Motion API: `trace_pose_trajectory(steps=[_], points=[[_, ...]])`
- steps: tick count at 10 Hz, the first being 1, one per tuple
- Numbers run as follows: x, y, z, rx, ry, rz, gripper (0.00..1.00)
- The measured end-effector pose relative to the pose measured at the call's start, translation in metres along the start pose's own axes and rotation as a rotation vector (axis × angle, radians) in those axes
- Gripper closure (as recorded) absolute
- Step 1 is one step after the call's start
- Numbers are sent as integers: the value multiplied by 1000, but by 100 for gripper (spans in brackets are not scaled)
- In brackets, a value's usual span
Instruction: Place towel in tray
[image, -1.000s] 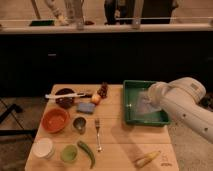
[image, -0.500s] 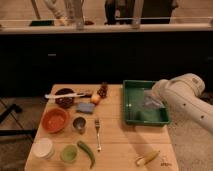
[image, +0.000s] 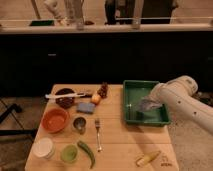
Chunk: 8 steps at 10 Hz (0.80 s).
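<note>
Wooden table, crowded on the left with bowls, cups and cutlery. White robot arm, reaching in from the right and now lower than half a second ago, hanging over the right half of the green rectangular plastic tray. Pale, crumpled cloth towel over the tray's floor, apparently still off it, at the arm's tip. Gripper there too, buried in the cloth; cannot tell how wide, though seemingly still holding. Placement close, release likely all that remains.
</note>
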Motion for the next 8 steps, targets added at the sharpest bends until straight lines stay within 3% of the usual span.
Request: trace_pose_trajectory(steps=[8], points=[[2,0,0,0,2,2,98]])
